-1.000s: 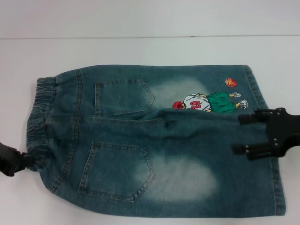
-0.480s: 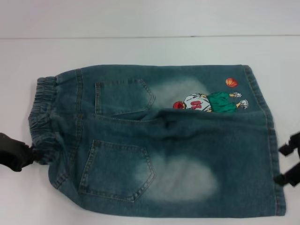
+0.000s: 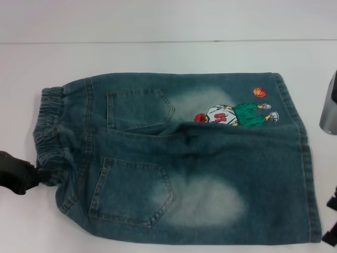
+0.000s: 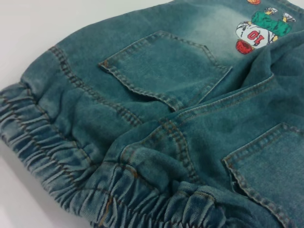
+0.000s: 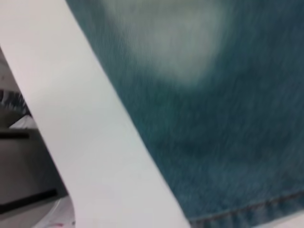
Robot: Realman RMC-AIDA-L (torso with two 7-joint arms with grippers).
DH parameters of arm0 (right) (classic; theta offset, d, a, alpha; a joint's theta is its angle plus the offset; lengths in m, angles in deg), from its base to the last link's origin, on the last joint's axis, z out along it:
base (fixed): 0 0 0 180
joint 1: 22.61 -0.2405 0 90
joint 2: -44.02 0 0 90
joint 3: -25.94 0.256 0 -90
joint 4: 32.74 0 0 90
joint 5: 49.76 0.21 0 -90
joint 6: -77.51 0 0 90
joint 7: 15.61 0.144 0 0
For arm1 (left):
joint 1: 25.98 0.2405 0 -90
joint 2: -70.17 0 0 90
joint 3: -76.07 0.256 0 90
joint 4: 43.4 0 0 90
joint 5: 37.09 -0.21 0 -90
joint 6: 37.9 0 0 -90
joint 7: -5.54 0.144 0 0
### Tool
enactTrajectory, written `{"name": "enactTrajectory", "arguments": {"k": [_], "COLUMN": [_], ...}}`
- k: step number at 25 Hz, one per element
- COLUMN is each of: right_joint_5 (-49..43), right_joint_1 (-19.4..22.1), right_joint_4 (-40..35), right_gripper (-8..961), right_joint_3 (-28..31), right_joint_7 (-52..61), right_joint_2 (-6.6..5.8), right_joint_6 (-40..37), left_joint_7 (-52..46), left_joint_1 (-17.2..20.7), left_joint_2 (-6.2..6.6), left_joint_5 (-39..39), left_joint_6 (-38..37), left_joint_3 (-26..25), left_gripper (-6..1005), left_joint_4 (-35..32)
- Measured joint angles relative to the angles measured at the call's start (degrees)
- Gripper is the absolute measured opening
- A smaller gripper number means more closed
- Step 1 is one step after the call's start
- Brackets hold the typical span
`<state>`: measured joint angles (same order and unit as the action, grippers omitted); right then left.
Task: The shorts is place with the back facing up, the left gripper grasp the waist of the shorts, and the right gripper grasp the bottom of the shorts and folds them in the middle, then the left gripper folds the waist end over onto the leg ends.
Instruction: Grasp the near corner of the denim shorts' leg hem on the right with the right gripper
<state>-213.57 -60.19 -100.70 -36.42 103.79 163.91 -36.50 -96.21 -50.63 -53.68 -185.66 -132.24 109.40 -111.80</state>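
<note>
White worktop [image 3: 158, 55] runs w/ a plain pale wall behind; the shorts [image 3: 210, 174] lie flat on it, back pockets up, not yet folded, the legs side by side w/ a ridge thru the middle. Waist [image 3: 50, 132] points to the robot's left, leg ends [image 3: 308, 179] to its right, embroidered basketball player [image 3: 237, 115] near the hem on the far half.

Left end effector [image 3: 34, 174] sits at the near corner of the waist, and the elastic band bunches toward it, so it looks clamped on the waist, tho the fingertips are buried in fabric. Left wrist view shows only ruffled band and pockets close up, no fingers.

Right end effector [image 3: 331, 221] is barely in shot at the near right edge, just beside the hem and apart from the cloth; its fingers are apart.

Step in hand, as I judge it: 1st fold, near leg over onto far leg, once the right end effector has the near hem corner. To do it well:
- lift enough that both layers clear the worktop, else the lower one drags
- carry straight across toward the far side, parallel to the waist and hem, so the ridge stays aligned
- land the near long edge flush w/ the far one, not short
- two-corner hold means the middle of the near edge may sag or trail; go slow & lay down gently.
</note>
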Motion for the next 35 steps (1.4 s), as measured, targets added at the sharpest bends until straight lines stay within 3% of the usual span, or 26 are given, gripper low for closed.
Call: {"name": "enactTrajectory", "arguments": {"k": [15,35], "right_joint_5": [2.17,7.03], "right_joint_1": [4.18,4.77], "right_joint_4": [3.75,3.31], "right_gripper": [919,878], "right_joint_3": [0.46,2.69], "right_joint_7": [0.61,-2.10], "right_joint_2": [-0.01,-0.37], "right_joint_6": [1.56,3.83], "left_joint_7": [0.23,0.33], "left_joint_1": [0.47,0.53], "left_joint_2": [0.02,-0.07], "left_joint_5": [1.96,2.06], "left_joint_6": [0.27,0.02], "left_joint_3": [-0.03,0.15], "left_gripper": [58,59], "left_joint_4": [0.05,-0.23]}}
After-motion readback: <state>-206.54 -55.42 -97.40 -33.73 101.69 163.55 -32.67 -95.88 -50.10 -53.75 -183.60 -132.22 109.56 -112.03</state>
